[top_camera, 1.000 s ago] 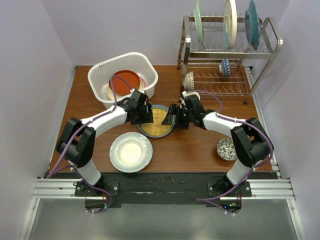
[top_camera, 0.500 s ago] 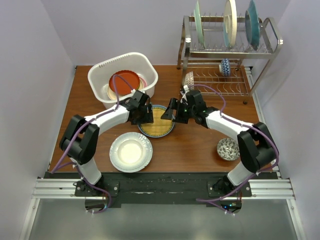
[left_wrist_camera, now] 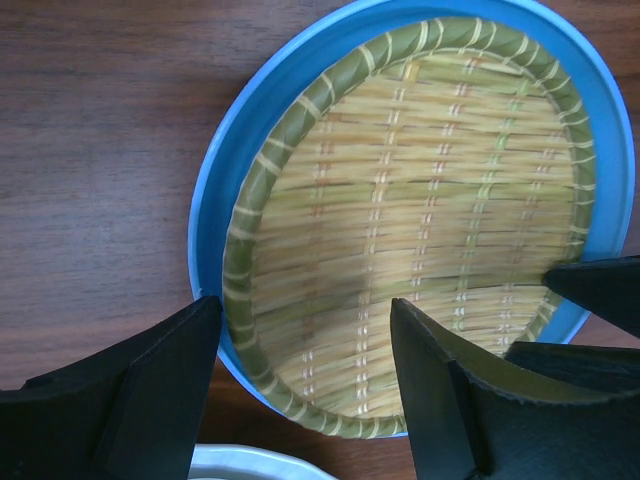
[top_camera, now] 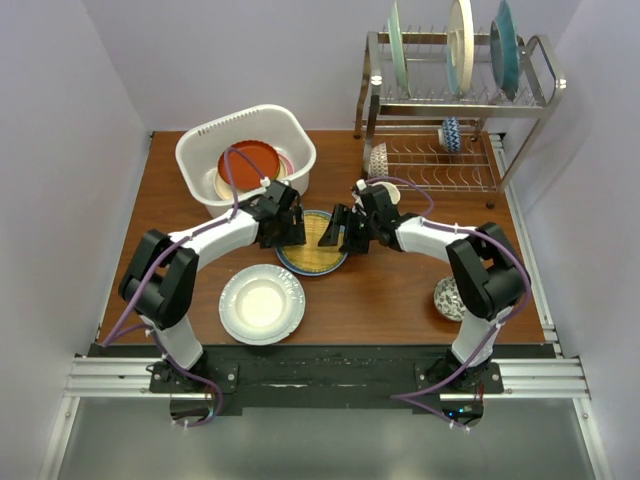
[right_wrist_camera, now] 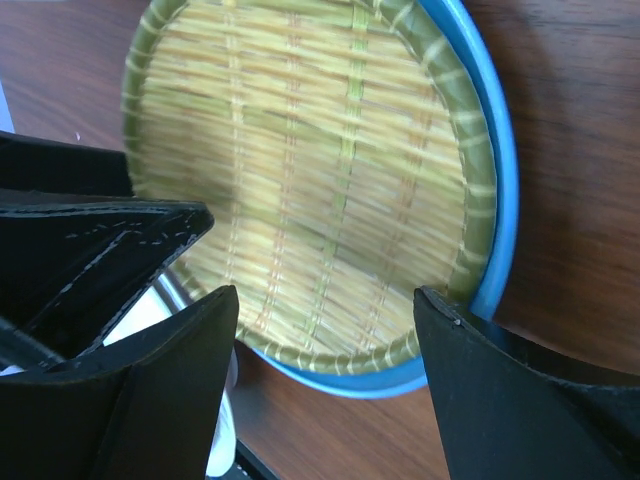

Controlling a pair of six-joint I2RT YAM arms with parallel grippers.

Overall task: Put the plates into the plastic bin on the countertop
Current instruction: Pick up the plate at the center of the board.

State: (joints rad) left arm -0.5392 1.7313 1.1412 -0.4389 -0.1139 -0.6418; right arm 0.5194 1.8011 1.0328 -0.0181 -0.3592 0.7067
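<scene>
The blue-rimmed round plate with a yellow woven pattern (top_camera: 312, 243) lies flat on the dark reddish-brown wooden countertop (top_camera: 385, 290). It sits just in front of the near corner of the white rectangular plastic bin (top_camera: 198, 150), with the white round plate (top_camera: 261, 302) close at its front left. Bare wood lies open to its front right, as far as the small patterned bowl (top_camera: 452, 297) by the right arm.

The left gripper (left_wrist_camera: 305, 305) is spread wide astride the plate's rim, with one finger (left_wrist_camera: 140, 390) over the wood outside the blue edge and the other over the weave. The right gripper (right_wrist_camera: 325, 292) is likewise wide apart over the opposite edge and grips nothing. Whether any fingertip touches the plate cannot be told. The two grippers stand near each other across the plate.

There are two plates on the counter. Three more stand upright in the steel wire dish rack (top_camera: 530, 95), coloured pale green (top_camera: 395, 45), cream (top_camera: 460, 40) and teal (top_camera: 505, 45). In the bin, a red-brown plate (top_camera: 248, 160) lies on top of pale rims, perhaps two. There are four bowls, two of them on the rack's lower shelf (top_camera: 378, 160) (top_camera: 451, 133).
</scene>
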